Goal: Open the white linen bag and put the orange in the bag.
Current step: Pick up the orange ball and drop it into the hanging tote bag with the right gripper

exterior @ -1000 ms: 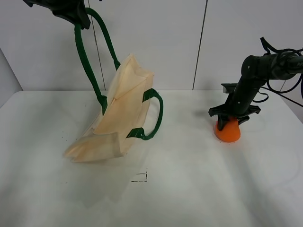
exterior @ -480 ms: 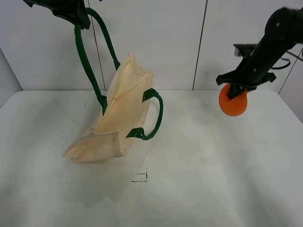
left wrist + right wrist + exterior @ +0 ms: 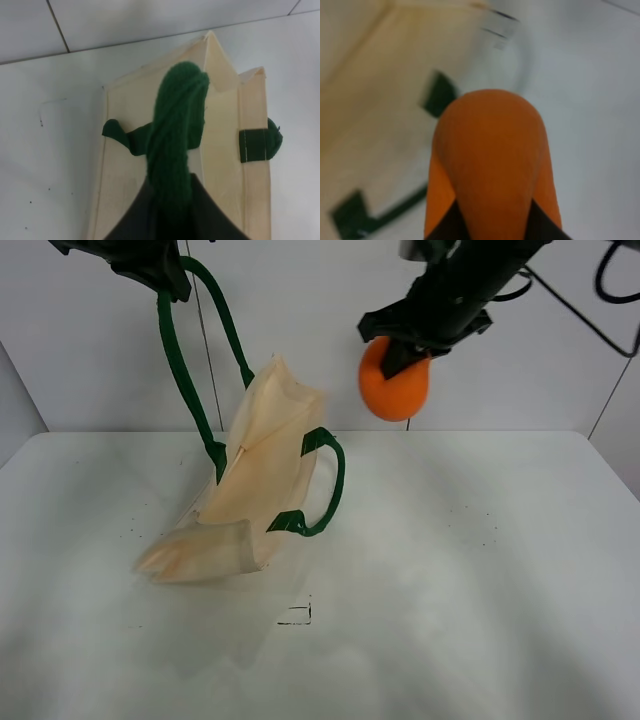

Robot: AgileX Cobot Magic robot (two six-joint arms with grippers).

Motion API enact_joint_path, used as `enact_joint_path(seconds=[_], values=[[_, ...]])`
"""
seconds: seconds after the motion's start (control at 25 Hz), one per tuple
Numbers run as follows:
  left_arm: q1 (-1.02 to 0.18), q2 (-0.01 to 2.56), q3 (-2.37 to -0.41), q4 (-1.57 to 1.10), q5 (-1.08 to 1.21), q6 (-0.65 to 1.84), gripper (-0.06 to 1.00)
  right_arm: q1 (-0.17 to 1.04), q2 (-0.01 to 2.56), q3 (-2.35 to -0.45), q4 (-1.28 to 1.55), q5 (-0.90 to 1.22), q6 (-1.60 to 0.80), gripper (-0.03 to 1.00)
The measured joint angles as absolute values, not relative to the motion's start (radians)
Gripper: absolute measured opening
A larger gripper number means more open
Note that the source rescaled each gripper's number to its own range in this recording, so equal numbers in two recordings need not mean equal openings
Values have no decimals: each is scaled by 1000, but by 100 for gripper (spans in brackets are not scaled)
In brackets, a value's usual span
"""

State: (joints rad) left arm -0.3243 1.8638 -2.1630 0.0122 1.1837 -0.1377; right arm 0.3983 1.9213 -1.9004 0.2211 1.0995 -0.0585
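The right pincer (image 3: 408, 348), clamped on the smooth, rounded orange (image 3: 394, 382), has carried it from the far right to mid-air just right of the white linen bag (image 3: 262, 465). The left pincer (image 3: 152, 262) remains closed on a twisted green strap handle (image 3: 178, 370), suspending the creased cream cloth, whose base rests on the white surface (image 3: 450, 590).

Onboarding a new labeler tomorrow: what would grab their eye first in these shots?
The orange, bright against the pale wall, hangs in mid-air near the top centre of the high view, pinched by the right gripper. Next is the white linen bag at left, dangling tilted from one green handle held by the left gripper, its lower end resting on the table.
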Motion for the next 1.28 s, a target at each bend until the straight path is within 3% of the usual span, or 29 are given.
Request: enact_joint_path(seconds=[0.28,0.56,1.16,1.24,1.28], values=[[-324,1864,-2163,12,1184,-138,0,518,2115,-1909,312,959,-39,1],[-324,1864,-2163,12,1184,-138,0,521,2210,-1909,530,821,-103,1],[-324,1864,-2163,0,1184,-138,0,529,2274,-1909,570,759,-111,1],[-324,1864,-2163,0,1184,-137,0,529,2298,-1909,587,759,-111,10],[-324,1864,-2163,0,1184,-137,0,529,2306,-1909,599,761,-115,23]])
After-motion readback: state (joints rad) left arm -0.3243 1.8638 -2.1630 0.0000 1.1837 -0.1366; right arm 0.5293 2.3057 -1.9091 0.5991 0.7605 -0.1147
